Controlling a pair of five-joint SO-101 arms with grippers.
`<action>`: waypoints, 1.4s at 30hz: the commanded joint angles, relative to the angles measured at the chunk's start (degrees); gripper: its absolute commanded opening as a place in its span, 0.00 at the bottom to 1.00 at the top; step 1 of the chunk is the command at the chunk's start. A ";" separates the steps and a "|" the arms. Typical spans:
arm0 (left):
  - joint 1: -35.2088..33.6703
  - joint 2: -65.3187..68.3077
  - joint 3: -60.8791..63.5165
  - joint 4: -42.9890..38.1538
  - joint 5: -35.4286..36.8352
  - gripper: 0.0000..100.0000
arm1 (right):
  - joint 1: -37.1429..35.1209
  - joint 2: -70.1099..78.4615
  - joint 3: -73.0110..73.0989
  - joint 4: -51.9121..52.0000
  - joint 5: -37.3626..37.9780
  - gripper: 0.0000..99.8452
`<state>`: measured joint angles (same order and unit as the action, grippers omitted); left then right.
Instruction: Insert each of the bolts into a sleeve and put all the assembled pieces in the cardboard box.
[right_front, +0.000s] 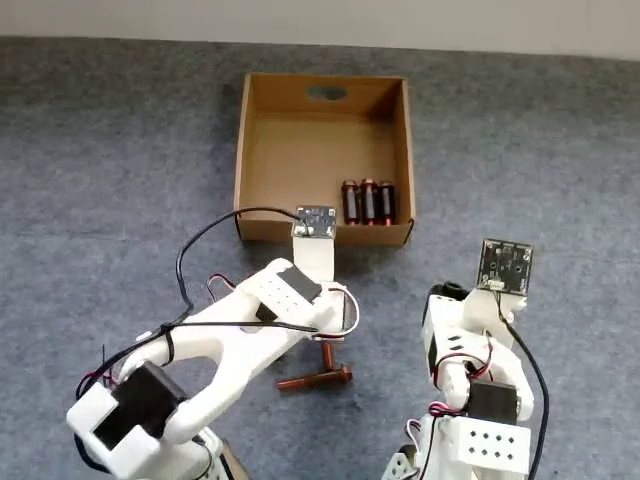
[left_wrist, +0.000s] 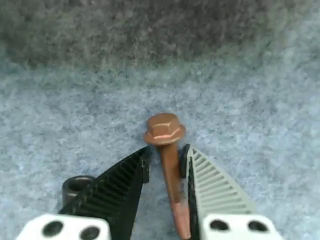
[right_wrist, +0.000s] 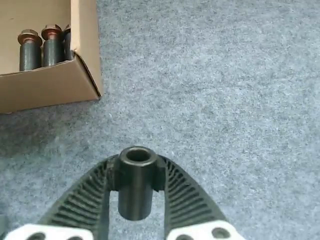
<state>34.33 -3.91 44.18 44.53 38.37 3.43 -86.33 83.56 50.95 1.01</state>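
Count: three assembled pieces (right_front: 367, 202) lie in the near right corner of the cardboard box (right_front: 240, 160). Two bolts are on the grey surface (right_front: 100, 150). The left end effector (left_wrist: 165, 157) straddles one bolt (left_wrist: 164, 131), jaws slightly apart. The second bolt (right_front: 313, 379) lies just nearer. The right end effector (right_wrist: 136, 172) is clamped on one sleeve (right_wrist: 136, 195). A second sleeve (left_wrist: 77, 187) sits beside the left end effector.

In the high view a bolt (right_front: 327, 353) is partly covered by the left arm (right_front: 250, 335). In the left wrist view a bolt shank (left_wrist: 172, 185) is cut off at the edge, and a sleeve (left_wrist: 77, 186) is half hidden behind a dark finger (left_wrist: 120, 187). In the right wrist view the cardboard box (right_wrist: 50, 85) is cropped, and its third assembled piece (right_wrist: 67, 42) is mostly masked by the wall.
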 joint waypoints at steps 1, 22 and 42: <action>0.04 0.22 -1.89 -2.99 0.62 0.13 | 0.48 -0.92 -0.40 -1.19 -0.26 0.01; 0.13 -0.48 -1.98 -2.81 0.26 0.01 | 0.48 -0.92 -0.40 -1.19 -0.26 0.01; -23.08 -39.43 -2.07 29.54 -25.58 0.01 | 0.22 -0.92 -0.40 -1.10 -0.35 0.01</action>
<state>18.77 -40.92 44.18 69.76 23.08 3.43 -86.33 83.56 50.95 1.01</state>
